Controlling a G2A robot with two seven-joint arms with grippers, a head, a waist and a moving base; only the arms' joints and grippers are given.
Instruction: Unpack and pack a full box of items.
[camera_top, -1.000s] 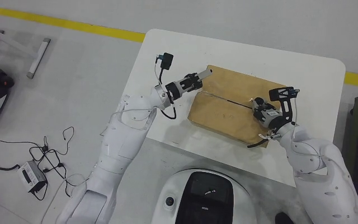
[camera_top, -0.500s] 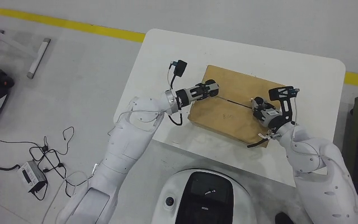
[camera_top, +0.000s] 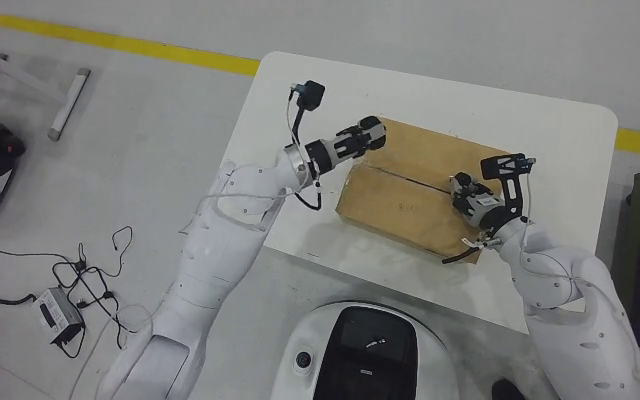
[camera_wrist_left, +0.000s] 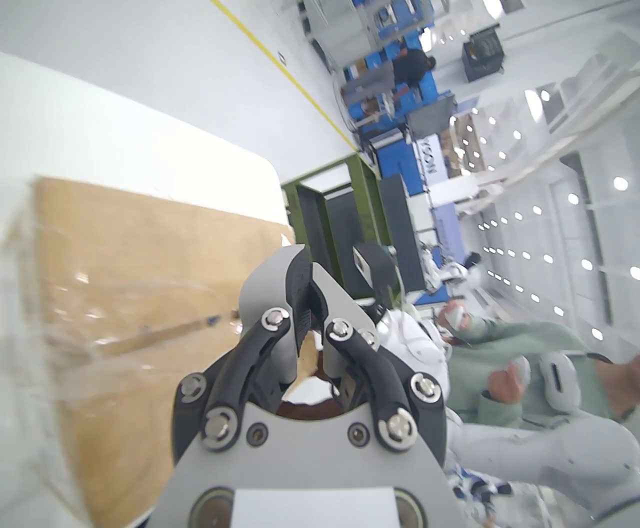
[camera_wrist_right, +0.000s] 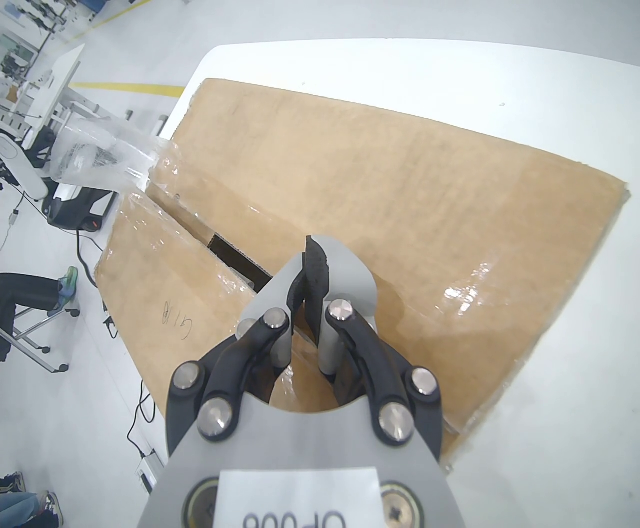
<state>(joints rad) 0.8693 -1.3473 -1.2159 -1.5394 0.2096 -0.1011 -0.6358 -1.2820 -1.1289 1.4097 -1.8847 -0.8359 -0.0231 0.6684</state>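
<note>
White table (camera_top: 300, 90); yellow floor line (camera_top: 130, 45); cables (camera_top: 88, 270) and a power brick (camera_top: 55, 312) on the floor.

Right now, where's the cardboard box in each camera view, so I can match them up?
Top view: cardboard box at the middle of the table.
Left wrist view: cardboard box fills the left side, beside the left claw.
Right wrist view: cardboard box directly beneath the right claw.
Shared landmark: the taped seam between the flaps.

The shut box (camera_top: 410, 205) hides its contents.
</note>
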